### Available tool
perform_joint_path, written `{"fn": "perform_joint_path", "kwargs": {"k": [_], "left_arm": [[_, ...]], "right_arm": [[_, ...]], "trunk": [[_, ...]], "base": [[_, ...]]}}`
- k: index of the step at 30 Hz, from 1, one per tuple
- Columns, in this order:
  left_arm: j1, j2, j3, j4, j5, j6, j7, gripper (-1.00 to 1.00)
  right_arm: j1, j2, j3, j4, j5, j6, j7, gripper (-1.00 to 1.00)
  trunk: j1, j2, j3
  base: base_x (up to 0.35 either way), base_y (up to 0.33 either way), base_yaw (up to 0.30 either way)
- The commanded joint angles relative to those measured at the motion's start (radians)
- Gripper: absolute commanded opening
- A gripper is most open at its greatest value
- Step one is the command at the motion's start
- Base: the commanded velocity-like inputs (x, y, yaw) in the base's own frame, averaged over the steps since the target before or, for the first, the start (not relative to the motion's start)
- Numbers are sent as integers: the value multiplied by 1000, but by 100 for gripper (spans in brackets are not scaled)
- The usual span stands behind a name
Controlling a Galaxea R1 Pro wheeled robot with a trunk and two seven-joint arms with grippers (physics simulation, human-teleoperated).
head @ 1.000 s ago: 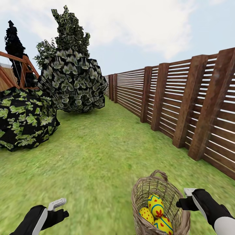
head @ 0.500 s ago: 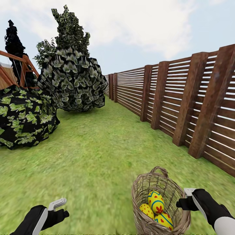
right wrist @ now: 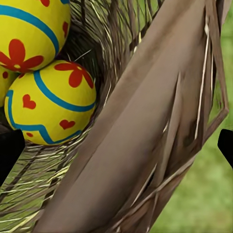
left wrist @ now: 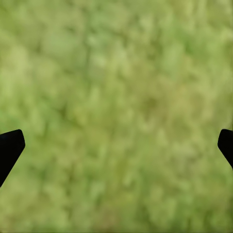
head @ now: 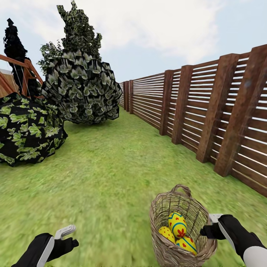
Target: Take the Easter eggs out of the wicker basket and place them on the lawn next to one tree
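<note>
Three Easter eggs [head: 177, 231] lie in the wicker basket [head: 163, 244] on the lawn [head: 104, 178] — the right gripper [head: 210, 221], jaws wide, straddles its rim; the left gripper [head: 66, 230] hangs wide above grass.

Near the right fingers [head: 210, 218], the wicker basket [head: 163, 241] is cut off by the head view's lower edge, so its base cannot be seen. Its wall hides the lower parts of the three Easter eggs [head: 177, 224]. Under the left fingers [left wrist: 10, 145], the lawn [left wrist: 116, 97] is a soft blur without detail.
</note>
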Motion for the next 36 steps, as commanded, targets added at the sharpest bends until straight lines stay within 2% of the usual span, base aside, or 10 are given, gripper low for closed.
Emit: {"fn": "perform_joint_path", "kwargs": {"k": [1, 11, 12, 36], "left_arm": [[0, 0, 2, -1, 1, 5, -3, 100], [0, 0, 2, -1, 1, 5, -5, 100], [0, 0, 2, -1, 1, 4, -5, 100], [0, -3, 2, -2, 2, 4, -5, 100]], "right_arm": [[0, 0, -1, -1, 6, 4, 6, 100], [0, 0, -1, -1, 7, 3, 6, 100], [0, 0, -2, -2, 6, 3, 6, -100], [0, 2, 3, 2, -1, 3, 7, -100]], "trunk": [[0, -1, -5], [1, -1, -9], [1, -1, -9], [1, -1, -9]], "base": [[0, 0, 0], [0, 0, 0], [0, 0, 0], [0, 0, 0]]}}
